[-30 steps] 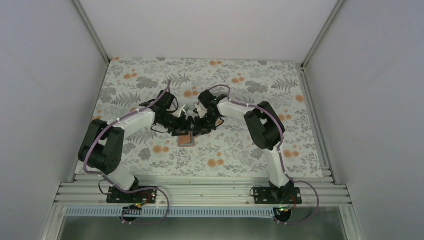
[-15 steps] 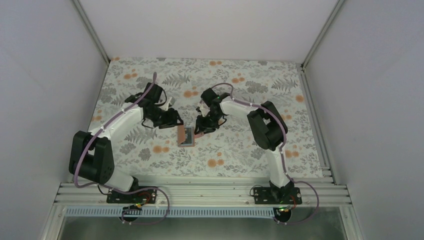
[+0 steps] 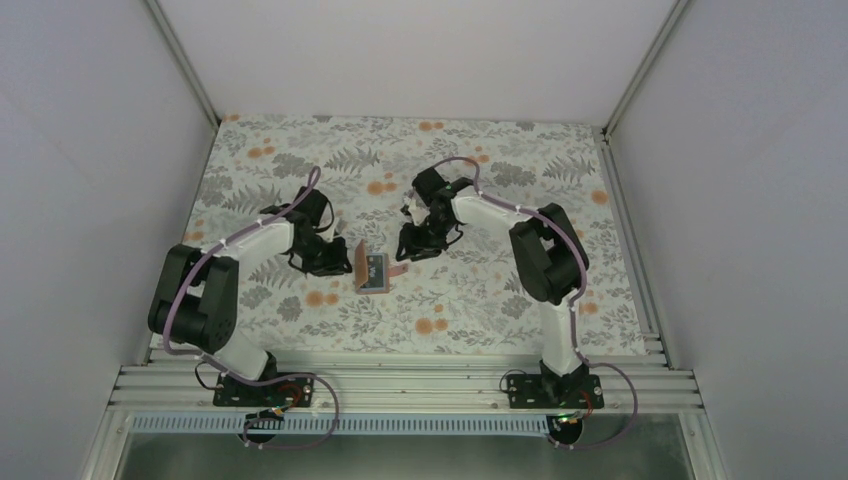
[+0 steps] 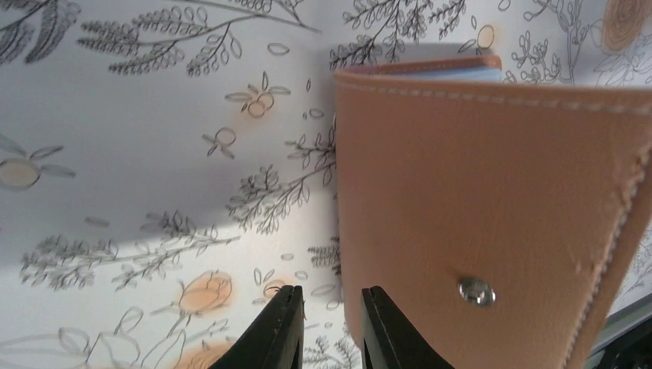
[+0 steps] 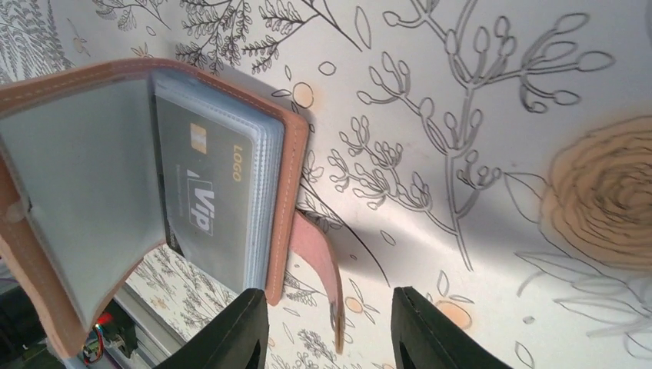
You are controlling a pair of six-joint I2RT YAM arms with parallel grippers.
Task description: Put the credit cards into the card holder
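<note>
The tan card holder (image 3: 362, 262) lies open on the floral cloth between both arms. A dark grey credit card (image 5: 204, 200) printed "Vip" sits in its clear sleeves. The cover (image 4: 492, 177) stands raised, with a metal snap stud (image 4: 477, 290) on its outer face. The clasp strap (image 5: 319, 261) curls out from the edge opposite the spine. My left gripper (image 3: 338, 262) hangs just left of the holder; in its wrist view the left gripper (image 4: 332, 292) has a narrow gap with only cloth in it. My right gripper (image 3: 408, 250) hangs just right of the holder, and the right gripper (image 5: 329, 296) stands open around the strap, touching nothing.
White walls enclose the floral tablecloth (image 3: 500, 300) on three sides. An aluminium rail (image 3: 400, 385) with both arm bases runs along the near edge. Purple cables loop along each arm.
Both grippers were crowded over the holder; now each has drawn back to its own side. The left jaws have narrowed a lot, and the right jaws have opened.
</note>
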